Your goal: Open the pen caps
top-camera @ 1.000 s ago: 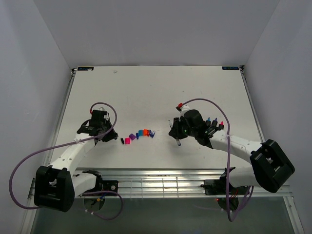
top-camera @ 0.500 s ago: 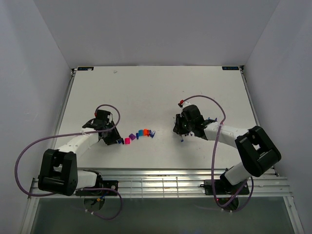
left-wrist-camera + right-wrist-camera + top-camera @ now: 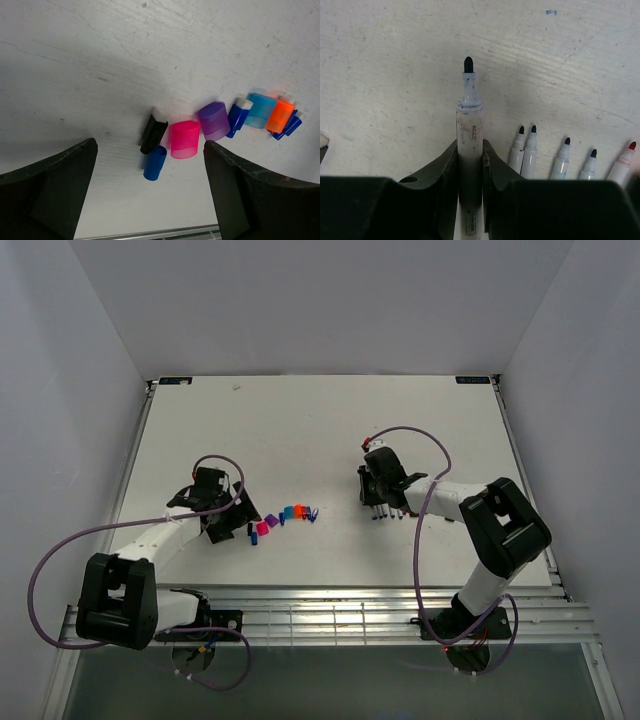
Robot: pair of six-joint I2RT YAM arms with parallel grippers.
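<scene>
- The left gripper (image 3: 232, 525) has come rightward and nearer over the last second. It now sits just left of the row of loose pen caps (image 3: 283, 518), between the two arms. Its black fingers (image 3: 50, 190) stand wide apart with nothing between them.
- A small blue cylindrical cap (image 3: 154, 162) lies at the row's near-left end, touching a short black plastic piece (image 3: 153, 134). The overhead view a second ago showed no blue there, so it was probably just dropped off.
- Rightward come a chunky magenta cap (image 3: 184, 139), a purple cap (image 3: 215, 120), a pale blue cap (image 3: 260, 110) and an orange cap (image 3: 280, 115). All lie on their sides, long axes roughly across the row, which drifts slightly far toward its right end.
- The right gripper (image 3: 469, 150) has come down and slightly farther out. It is clamped on a white pen barrel (image 3: 469, 125) with a bare dark tip.
- That pen's long axis runs straight out along the fingers, tip away from the wrist, seemingly toward the far edge.
- Just beside it lie five uncapped white pens (image 3: 561, 160), parallel, tips pointing the same way.
- Every pen in view is bare, so uncapping looks nearly finished; the held pen likely only needs laying down.
</scene>
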